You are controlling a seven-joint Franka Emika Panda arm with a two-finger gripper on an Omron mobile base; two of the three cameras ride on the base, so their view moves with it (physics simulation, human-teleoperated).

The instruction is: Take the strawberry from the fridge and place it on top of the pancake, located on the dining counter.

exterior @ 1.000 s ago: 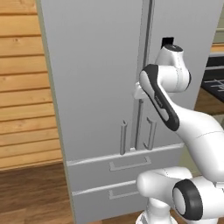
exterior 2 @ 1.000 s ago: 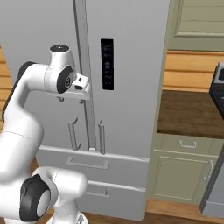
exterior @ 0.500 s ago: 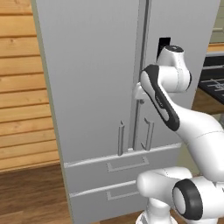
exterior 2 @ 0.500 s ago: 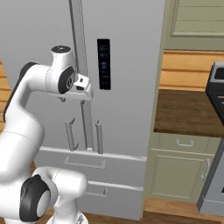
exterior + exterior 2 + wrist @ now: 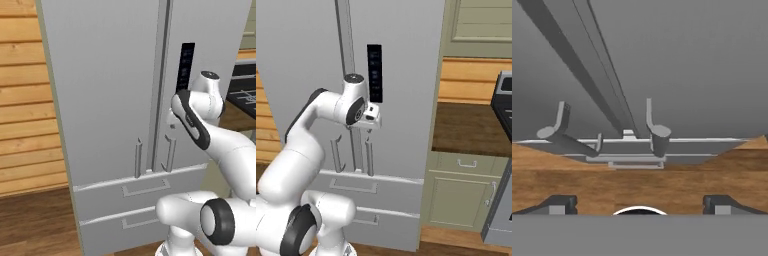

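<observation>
Light-grey and closed, the fridge [image 5: 110, 100] is standing tall in front of the robot, its two upper doors meeting at a narrow seam that is running down the middle. A black display panel [image 5: 374, 73] is sitting high on the right-hand door, and two vertical bar handles [image 5: 138, 158] are flanking the seam low on the doors, just above the upper drawer [image 5: 140, 189] and the lower drawer [image 5: 131, 220]. The white arm is reaching up toward the doors, and the gripper [image 5: 370, 127] is hanging close to the right door just beside the seam, pointing downward above the right-hand handle [image 5: 369, 158] without touching it. In the hand view the two dark fingertips [image 5: 562, 204] are sitting far apart at the bottom corners, so the jaws are spread wide with nothing between them; beyond them the two handles [image 5: 653, 131] are sticking out toward the camera, with the drawer fronts and the wooden floor [image 5: 637, 182] below. Wooden plank wall [image 5: 25, 100] is showing to the left of the fridge. To its right, a green cabinet [image 5: 461, 192] with a dark wooden counter top [image 5: 468, 129] is standing against the fridge's side. With the doors shut, the strawberry cannot be seen.
</observation>
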